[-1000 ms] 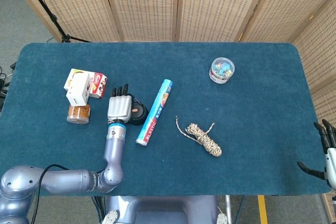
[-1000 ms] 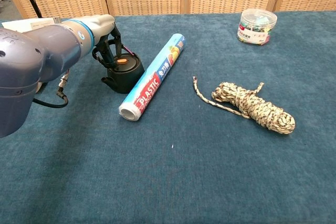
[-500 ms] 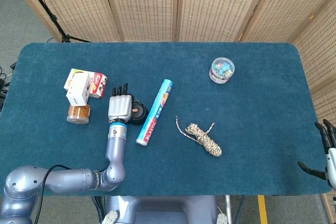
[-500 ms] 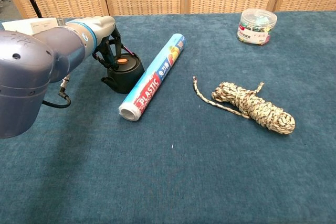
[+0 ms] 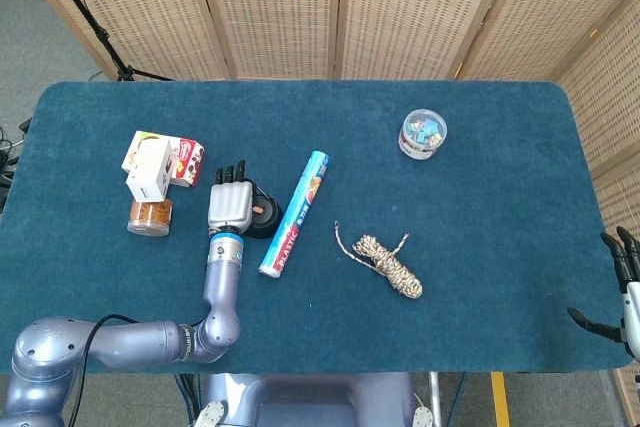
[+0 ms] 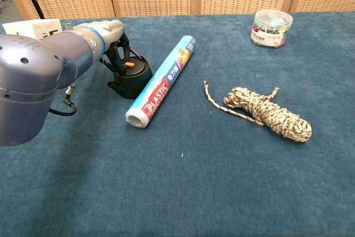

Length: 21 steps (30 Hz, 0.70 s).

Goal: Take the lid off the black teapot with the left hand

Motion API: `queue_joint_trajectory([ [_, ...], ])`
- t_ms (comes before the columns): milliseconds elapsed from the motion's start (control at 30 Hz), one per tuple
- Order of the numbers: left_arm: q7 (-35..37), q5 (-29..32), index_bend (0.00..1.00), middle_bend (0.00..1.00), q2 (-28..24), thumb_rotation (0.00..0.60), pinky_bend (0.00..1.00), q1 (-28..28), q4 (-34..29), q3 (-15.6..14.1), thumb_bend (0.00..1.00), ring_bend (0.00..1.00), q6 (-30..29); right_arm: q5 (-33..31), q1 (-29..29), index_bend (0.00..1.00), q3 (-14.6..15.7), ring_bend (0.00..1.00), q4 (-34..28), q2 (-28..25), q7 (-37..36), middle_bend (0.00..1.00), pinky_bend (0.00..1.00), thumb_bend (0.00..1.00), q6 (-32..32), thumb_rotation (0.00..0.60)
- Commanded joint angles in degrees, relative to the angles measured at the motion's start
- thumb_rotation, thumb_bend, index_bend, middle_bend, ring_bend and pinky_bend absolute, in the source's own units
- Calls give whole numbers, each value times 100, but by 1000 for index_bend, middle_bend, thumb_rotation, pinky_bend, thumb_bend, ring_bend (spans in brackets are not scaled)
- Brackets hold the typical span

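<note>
The black teapot [image 5: 264,214] [image 6: 133,79] stands on the blue table left of centre, its lid on, with an orange knob [image 6: 128,64] on top. My left hand [image 5: 230,204] [image 6: 115,50] hovers over the pot's left side. Its dark fingers hang down beside the lid, spread, and I see nothing held in them. The hand hides the pot's left part in the head view. My right hand [image 5: 622,290] shows only at the far right table edge, fingers apart and empty.
A plastic wrap roll [image 5: 295,213] [image 6: 162,80] lies close against the teapot's right side. A coiled rope [image 5: 386,263] [image 6: 266,112] sits mid-table, and a clear tub [image 5: 423,134] [image 6: 271,28] at the back right. Snack boxes [image 5: 160,162] and a small jar [image 5: 150,217] stand left of my hand.
My left hand has hardly moved and is still over the teapot. The lid stays on and the right hand has not moved.
</note>
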<state>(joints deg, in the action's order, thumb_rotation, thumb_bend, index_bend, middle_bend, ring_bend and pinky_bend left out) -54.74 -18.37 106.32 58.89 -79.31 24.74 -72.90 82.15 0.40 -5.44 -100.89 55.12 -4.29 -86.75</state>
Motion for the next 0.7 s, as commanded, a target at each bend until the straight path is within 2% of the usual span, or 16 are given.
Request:
queue_joint_trajectory([
  [33, 17, -41, 584, 0, -9, 600, 0, -7, -9, -6, 377, 0, -1, 0, 1, 0, -1, 0, 1, 0, -3, 0, 0, 0, 0, 600],
  [433, 36, -233, 618, 0, -162, 600, 0, -68, -277, -6, 400, 0, -153, 37, -15, 0, 11, 0, -8, -13, -27, 0, 0, 0, -32, 600],
  [700, 51, -397, 618, 0, -358, 600, 0, -114, -689, 22, 399, 0, -327, 60, -31, 0, 19, 0, -12, -22, -41, 0, 0, 0, -63, 600],
])
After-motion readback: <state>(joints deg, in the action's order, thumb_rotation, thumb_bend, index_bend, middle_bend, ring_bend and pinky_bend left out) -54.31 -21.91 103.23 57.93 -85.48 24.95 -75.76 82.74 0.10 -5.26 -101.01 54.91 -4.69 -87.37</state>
